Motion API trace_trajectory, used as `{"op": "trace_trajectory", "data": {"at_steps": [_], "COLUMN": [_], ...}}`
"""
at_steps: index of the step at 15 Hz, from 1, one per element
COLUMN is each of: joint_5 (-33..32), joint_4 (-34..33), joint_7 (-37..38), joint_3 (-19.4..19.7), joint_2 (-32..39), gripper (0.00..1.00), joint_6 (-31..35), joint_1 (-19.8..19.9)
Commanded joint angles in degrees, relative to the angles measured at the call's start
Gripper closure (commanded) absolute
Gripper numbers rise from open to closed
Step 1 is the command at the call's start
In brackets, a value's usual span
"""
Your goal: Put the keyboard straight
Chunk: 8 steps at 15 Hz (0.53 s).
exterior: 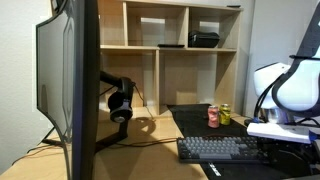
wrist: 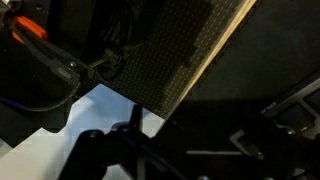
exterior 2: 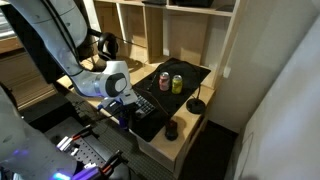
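My gripper (exterior 2: 124,104) sits low at the desk's (exterior: 150,135) front edge, right at one end of the keyboard (exterior: 215,148). The white arm (exterior: 290,85) reaches down to it from the side. The jaws stand open, though both exterior views show only the wrist housing, and the fingers are lost against dark shapes. I cannot tell whether they touch the keyboard, but they have hold of nothing.

The keyboard lies flat along the desk's front edge, on the mat (exterior: 195,118). In an exterior view its far end disappears under the wrist. In the other exterior view I see only a short dark stretch of it (exterior 2: 150,108) beside the gripper — too little to judge its angle against the edge.

Two cans (exterior 2: 170,82) stand upright side by side on the mat, behind the keyboard and well apart from the gripper. A small dark cup (exterior 2: 171,129) stands near the desk's corner. Headphones (exterior: 120,100) hang beside the monitor (exterior: 70,80) at the opposite end of the desk.

The wrist view is nearly black — a fine-textured dark surface (wrist: 190,50) runs on a slant over a pale patch, and I cannot tell what it is.
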<state>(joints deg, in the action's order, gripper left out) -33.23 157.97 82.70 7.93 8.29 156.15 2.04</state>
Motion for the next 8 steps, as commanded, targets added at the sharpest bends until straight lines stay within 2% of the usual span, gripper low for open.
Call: {"op": "trace_trajectory", "data": {"at_steps": [1,6,8], "joint_5": [0.5,-2.0,-5.7], "joint_4": [0.0,-0.4,-0.3], "joint_7": [-0.4,1.8,7.3], "joint_3": [1.0,1.6,2.9], "joint_2": [-0.3,-0.3,0.0], "gripper": [0.0,0.0,0.0], "joint_6": [-0.1,-1.5,2.8], "joint_1": [-1.2,-1.9,-2.5]}}
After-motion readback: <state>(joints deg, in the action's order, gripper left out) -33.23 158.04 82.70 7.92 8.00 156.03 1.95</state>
